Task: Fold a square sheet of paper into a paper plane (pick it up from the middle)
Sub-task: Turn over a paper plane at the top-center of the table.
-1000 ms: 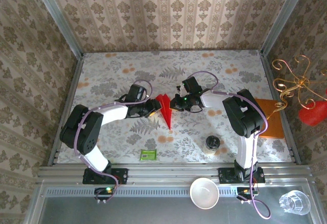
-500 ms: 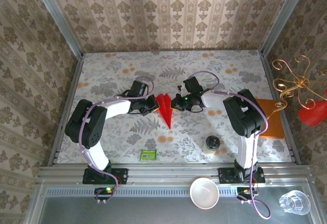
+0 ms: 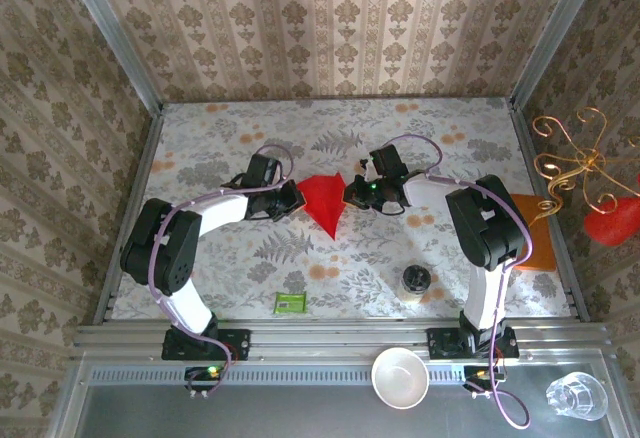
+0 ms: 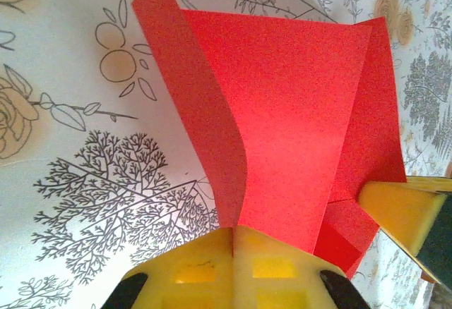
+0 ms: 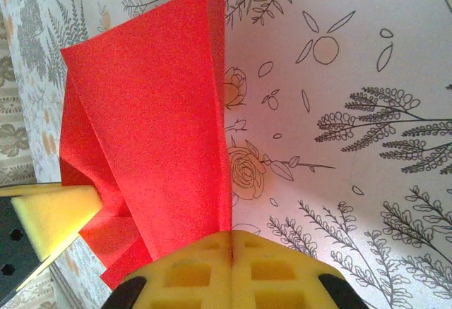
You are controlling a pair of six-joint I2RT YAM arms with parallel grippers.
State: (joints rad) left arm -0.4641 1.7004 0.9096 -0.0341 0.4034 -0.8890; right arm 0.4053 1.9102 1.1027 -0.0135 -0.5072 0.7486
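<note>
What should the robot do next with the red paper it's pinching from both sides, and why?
Probably ease the two grippers gently apart. The left gripper and the right gripper are each shut on one flap of the red paper plane. The flap in the left wrist view curves up rather than lying flat, so spreading should level the wings.

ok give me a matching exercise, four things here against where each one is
Things:
1 folded red paper
2 green packet
3 orange pad
4 white bowl

Places:
A on the metal ledge in front of the arms
B right edge of the table
C pinched by the left gripper and right gripper
D near edge of the table, left half

Pairs: 1-C, 2-D, 3-B, 4-A
</note>
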